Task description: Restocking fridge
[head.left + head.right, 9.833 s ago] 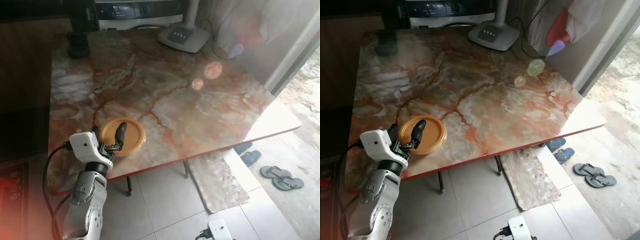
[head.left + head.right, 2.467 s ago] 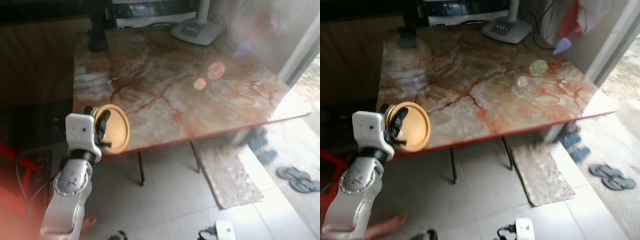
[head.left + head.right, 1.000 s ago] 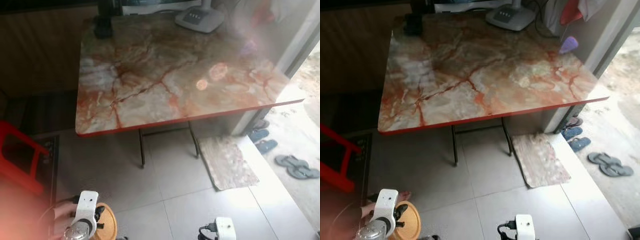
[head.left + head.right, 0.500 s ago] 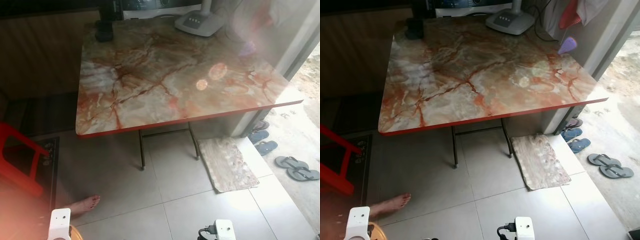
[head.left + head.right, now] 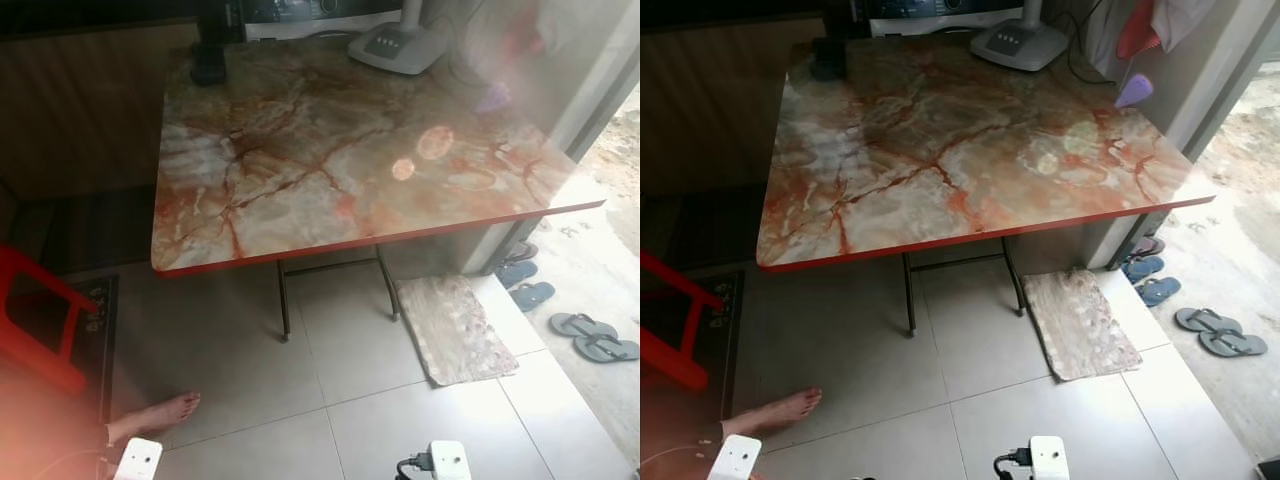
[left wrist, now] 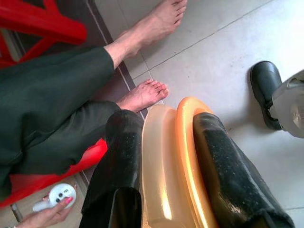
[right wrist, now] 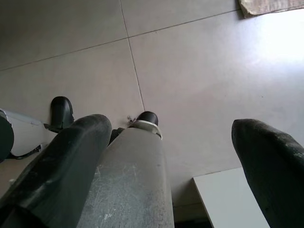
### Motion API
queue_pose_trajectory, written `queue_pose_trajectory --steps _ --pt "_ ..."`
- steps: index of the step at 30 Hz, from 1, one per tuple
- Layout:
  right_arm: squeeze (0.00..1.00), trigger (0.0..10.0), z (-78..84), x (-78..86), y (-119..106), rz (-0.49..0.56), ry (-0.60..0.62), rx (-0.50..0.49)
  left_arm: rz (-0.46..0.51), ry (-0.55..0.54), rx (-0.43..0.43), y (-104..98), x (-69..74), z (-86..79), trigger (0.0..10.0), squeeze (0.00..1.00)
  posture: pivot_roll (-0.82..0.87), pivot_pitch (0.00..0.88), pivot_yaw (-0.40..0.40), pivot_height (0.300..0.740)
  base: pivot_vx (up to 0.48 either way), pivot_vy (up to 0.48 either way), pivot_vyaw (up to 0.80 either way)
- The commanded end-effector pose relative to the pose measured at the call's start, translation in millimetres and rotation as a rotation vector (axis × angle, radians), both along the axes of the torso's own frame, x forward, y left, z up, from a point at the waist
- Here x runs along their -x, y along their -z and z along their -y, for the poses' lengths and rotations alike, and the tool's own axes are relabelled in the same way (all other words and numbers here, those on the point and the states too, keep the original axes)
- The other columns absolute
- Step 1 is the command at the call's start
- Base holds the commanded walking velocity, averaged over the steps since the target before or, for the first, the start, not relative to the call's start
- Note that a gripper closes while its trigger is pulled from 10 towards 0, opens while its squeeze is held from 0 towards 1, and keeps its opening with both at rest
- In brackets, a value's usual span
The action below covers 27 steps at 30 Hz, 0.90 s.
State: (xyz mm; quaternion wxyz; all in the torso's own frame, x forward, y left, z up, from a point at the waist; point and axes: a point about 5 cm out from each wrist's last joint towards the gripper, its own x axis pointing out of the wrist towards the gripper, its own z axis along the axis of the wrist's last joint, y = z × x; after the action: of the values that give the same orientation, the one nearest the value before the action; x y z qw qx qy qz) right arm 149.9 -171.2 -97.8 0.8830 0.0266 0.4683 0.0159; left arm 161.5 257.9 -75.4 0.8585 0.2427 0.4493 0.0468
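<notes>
My left gripper (image 6: 165, 118) is shut on a round tub with an orange lid (image 6: 187, 142) and a translucent body, held on edge between the two black fingers (image 6: 118, 161) low over the tiled floor. The white wrist housing (image 5: 140, 462) of that arm pokes up at the bottom left of the left eye view. My right gripper (image 7: 171, 123) hangs open above the floor tiles with nothing between its fingers. The marble-patterned table (image 5: 350, 150) with a red edge stands ahead of me.
A person sits close on my left: bare feet (image 6: 142, 95), dark green trousers (image 6: 52, 104), a hand with a white controller (image 6: 54, 197). A red chair (image 5: 35, 320) stands left. A mat (image 5: 455, 325), slippers (image 5: 590, 338) and the white housing of my right wrist lie on the right.
My left arm has sunk lower at the bottom left, carrying the orange-lidded tub past the lower edge of the head views. The camera has shifted slightly; the table has stayed put.
</notes>
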Motion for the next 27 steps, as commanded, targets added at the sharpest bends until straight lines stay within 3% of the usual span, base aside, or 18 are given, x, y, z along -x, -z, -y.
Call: queue_pose_trajectory --steps 1,5,27 --pt "0.0 10.0 1.0 7.2 2.9 -0.028 0.0 0.001 -0.059 0.047 -0.012 6.3 10.7 3.7 10.0 0.0 0.14 0.117 -0.043 0.74 0.0 0.0 0.0" --pt "0.0 10.0 1.0 7.9 3.2 -0.033 0.006 -0.002 -0.045 0.022 0.017 6.5 9.3 6.3 10.0 0.0 0.14 0.118 -0.045 0.74 0.0 0.0 0.0" --pt "0.0 10.0 0.5 6.3 2.7 -0.038 -0.031 -0.007 -0.049 -0.015 0.043 7.9 10.4 8.1 10.0 0.0 0.13 0.136 -0.052 0.74 0.0 0.013 -0.8"
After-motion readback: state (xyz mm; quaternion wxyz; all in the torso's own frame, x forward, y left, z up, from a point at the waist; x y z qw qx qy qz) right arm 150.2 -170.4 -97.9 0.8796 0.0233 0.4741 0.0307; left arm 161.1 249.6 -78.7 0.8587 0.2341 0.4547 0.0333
